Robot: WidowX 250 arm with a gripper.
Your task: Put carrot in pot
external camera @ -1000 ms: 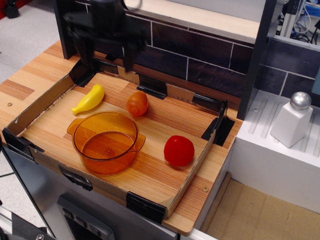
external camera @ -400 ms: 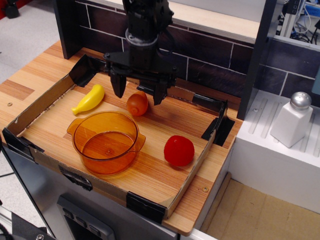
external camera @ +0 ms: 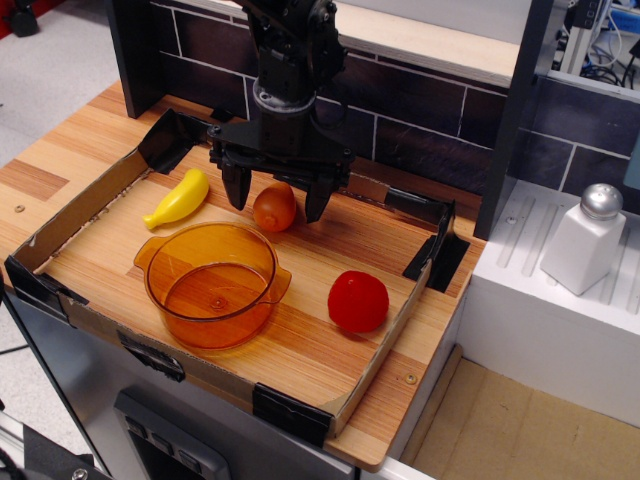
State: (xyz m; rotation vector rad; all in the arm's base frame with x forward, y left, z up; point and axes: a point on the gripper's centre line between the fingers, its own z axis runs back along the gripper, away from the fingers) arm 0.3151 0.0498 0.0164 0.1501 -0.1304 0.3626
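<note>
Orange carrot between spread gripper fingers; banana, pot nearby.

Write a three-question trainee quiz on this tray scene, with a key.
1. True or false: the carrot already lies in the pot.
2. Which toy lies nearest the pot's left handle: A the banana, B the tomato?
3. Fill in: the claw is open with one finger on each side of the ____.

Key: 1 false; 2 A; 3 carrot.
</note>
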